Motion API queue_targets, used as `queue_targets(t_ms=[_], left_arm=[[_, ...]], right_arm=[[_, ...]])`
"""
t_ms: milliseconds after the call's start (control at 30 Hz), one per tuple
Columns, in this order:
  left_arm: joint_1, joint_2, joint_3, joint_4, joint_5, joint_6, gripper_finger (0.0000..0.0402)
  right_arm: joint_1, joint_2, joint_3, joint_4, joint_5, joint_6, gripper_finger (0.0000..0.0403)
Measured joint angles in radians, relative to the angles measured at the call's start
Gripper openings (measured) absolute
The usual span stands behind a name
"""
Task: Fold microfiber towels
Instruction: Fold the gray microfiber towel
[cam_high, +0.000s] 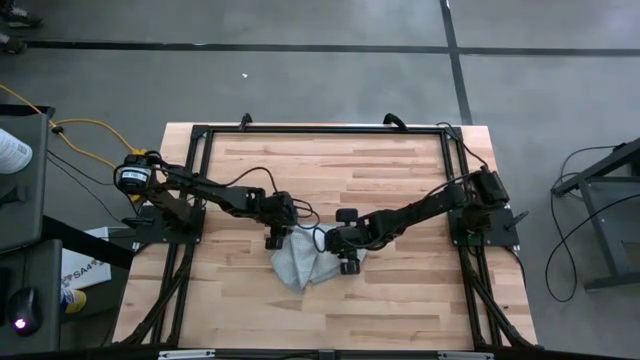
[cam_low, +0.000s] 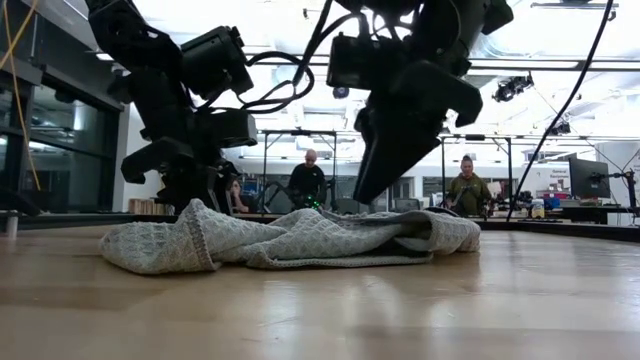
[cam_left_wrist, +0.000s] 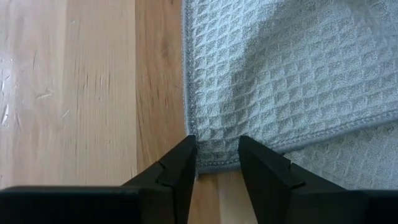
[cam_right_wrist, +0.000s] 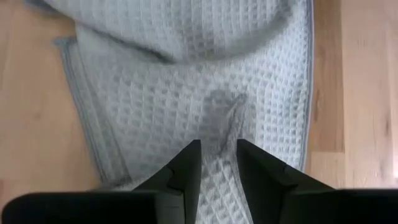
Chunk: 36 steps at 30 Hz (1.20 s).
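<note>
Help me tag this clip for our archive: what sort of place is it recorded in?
Probably a robotics lab or open workshop. A wooden table carries a black frame holding two arms, the floor around it is bare and grey, and seated people work at benches with equipment behind.

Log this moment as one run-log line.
stage: folding | towel: rumpled on table | left gripper: part open at towel corner | right gripper: part open above towel
</note>
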Motion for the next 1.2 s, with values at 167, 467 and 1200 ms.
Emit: queue_targets(t_ms=[167,467,1200], left_arm=[[0.000,0.000,0.000,0.000,0.000,-0.002,0.0126],[0.000,0.000,0.000,0.000,0.000,-0.002,0.0126],[0.000,0.000,0.000,0.000,0.008,-0.006,0.0126]], right_arm=[[0.000,0.000,0.000,-0.002,-0.005,0.003,0.0097],[-0.003,0.000,0.000,-0.013,-0.022,0.008,0.0097],[-0.022,0.050,-0.003,-0.023,-0.046,0.024,0.0078]])
